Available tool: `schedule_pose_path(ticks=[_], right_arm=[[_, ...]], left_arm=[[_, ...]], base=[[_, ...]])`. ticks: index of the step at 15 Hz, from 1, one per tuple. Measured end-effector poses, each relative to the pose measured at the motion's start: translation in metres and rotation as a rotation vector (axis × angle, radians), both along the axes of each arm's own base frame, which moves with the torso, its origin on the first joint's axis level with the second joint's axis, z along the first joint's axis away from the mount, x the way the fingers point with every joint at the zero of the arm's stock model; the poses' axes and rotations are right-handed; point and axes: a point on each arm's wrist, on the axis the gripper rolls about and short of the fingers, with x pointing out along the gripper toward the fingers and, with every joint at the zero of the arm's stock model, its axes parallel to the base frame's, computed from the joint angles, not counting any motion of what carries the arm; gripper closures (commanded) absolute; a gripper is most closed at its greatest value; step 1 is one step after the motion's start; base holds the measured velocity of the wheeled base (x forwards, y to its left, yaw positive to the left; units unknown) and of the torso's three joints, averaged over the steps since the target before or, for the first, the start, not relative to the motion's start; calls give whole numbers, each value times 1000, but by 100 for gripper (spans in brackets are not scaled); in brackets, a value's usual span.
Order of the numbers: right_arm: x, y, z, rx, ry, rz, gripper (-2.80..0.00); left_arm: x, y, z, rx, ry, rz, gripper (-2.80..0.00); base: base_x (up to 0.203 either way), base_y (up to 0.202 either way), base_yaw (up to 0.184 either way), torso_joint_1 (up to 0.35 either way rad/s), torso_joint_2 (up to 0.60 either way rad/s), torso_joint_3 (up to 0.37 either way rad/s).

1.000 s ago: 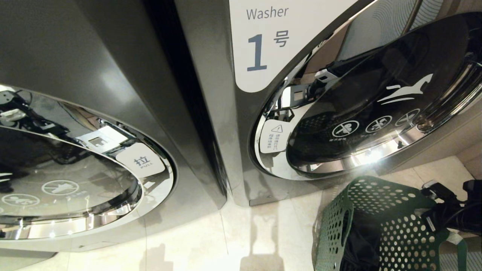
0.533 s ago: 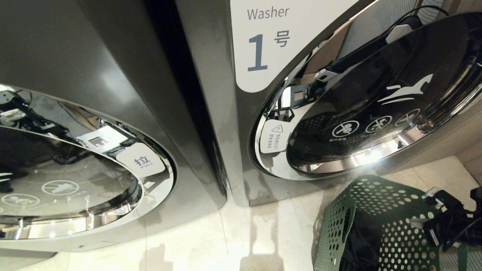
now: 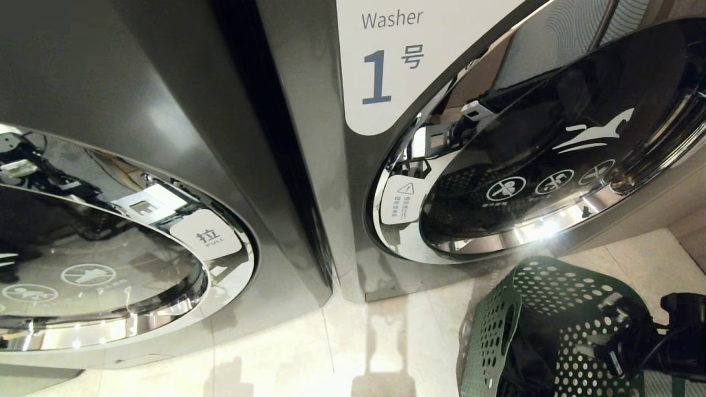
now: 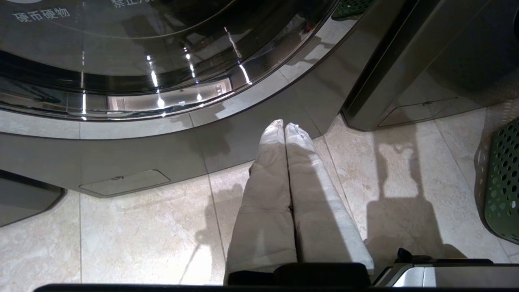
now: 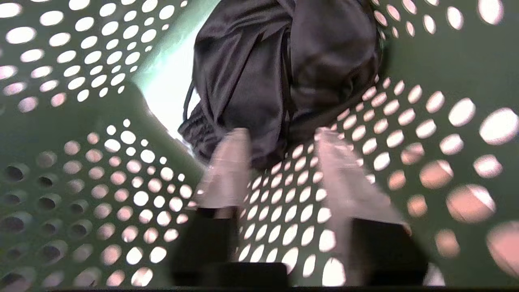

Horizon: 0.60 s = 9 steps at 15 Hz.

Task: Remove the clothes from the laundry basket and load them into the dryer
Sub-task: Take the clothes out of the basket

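The robot is crouched low in front of the machines, and the step in hand looks like the first pick: going into the laundry basket for the clothes. The basket sits on the pale tiled floor just in front of the machine marked "Washer 1", off to its right-hand side. The right gripper is down inside the basket, its cloth-covered fingers standing apart, nothing between them. The black bundle lies at the bottom of the basket just beyond the fingertips, not yet touched as far as I can tell.

The next move, I'd judge, is to push deeper until the fingers straddle a thick fold, then close and lift it over the basket's rim. The fabric looks slippery and loose, and a drawstring trails from it, so a shallow pinch may only drag a corner.

The left gripper hangs over the floor well to the left of the basket, fingers pressed together, near the base of the neighbouring machine.

Hard to make out: the right gripper's fingers are blurred, the arm is cut off at the frame edge in the head view, and how many garments make up the bundle is unclear. I cannot pick out the dryer with any certainty.
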Motion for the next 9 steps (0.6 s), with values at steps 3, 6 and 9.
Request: schedule_pose_path(ticks=[3, 6, 9], right_arm=[[8, -2, -22, 46, -35, 112, -280], [12, -4, -47, 38, -39, 190, -280], [28, -13, -67, 25, -48, 195, -280]], left_arm=[[0, 0, 0, 0, 0, 0, 0], [0, 0, 0, 0, 0, 0, 0], [0, 0, 0, 0, 0, 0, 0]], base=[[0, 0, 0, 0, 0, 0], [0, 0, 0, 0, 0, 0], [0, 0, 0, 0, 0, 0]])
